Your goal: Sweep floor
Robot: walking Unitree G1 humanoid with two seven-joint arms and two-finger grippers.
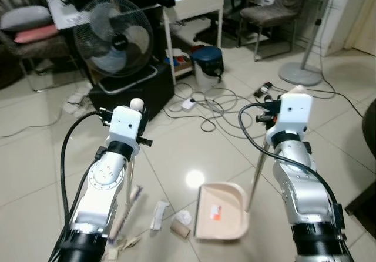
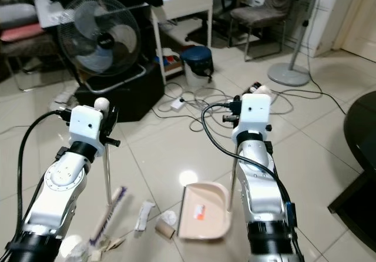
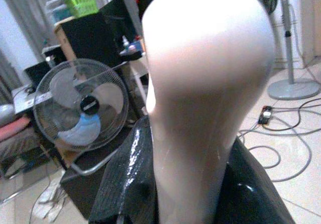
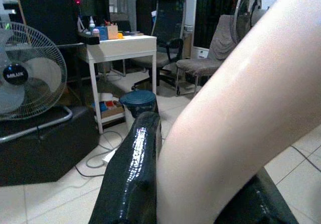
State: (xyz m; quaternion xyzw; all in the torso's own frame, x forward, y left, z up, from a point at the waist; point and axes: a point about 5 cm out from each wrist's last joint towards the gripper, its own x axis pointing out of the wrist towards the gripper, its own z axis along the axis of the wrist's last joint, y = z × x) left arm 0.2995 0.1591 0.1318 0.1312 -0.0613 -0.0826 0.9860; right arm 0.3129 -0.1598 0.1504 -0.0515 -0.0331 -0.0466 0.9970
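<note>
While both arms are raised over the tiled floor [image 1: 194,150], each one grips a long-handled tool. Largest first: black box [image 1: 132,94] at 11 o'clock with a round fan [image 1: 114,36] on top; white table [image 1: 197,6] at 12 o'clock, dark bin [image 1: 207,62] beneath its right side; chair [image 1: 273,12] at 1 o'clock; fan stand base [image 1: 301,73] at 2 o'clock. Loose cables [image 1: 211,106] run across the floor centre.

Left gripper [image 3: 190,184]: black fingers [image 3: 125,184] closed on the broom handle [image 3: 200,93], its rounded cream end sticking out past them. In the head views the metal shaft drops from the left wrist to the broom head [image 2: 108,218], lying low at 7 o'clock.

Right gripper [image 4: 200,184]: black fingers [image 4: 133,179] clamped on the dustpan handle [image 4: 241,113], cream grip crossing the wrist view at a slant. Shaft runs down from the right wrist to the dustpan [image 1: 222,212], resting on the floor at 6 o'clock, open mouth facing left.

Debris relative to tools: cardboard tube [image 1: 180,229] and crumpled paper [image 1: 184,217] lie just beside the dustpan's left edge, at its 9 o'clock. White wrapper [image 1: 159,214] is further left, between dustpan and broom head. Small scraps [image 1: 126,241] sit touching or right by the broom bristles. One orange-marked label is stuck inside the pan.
</note>
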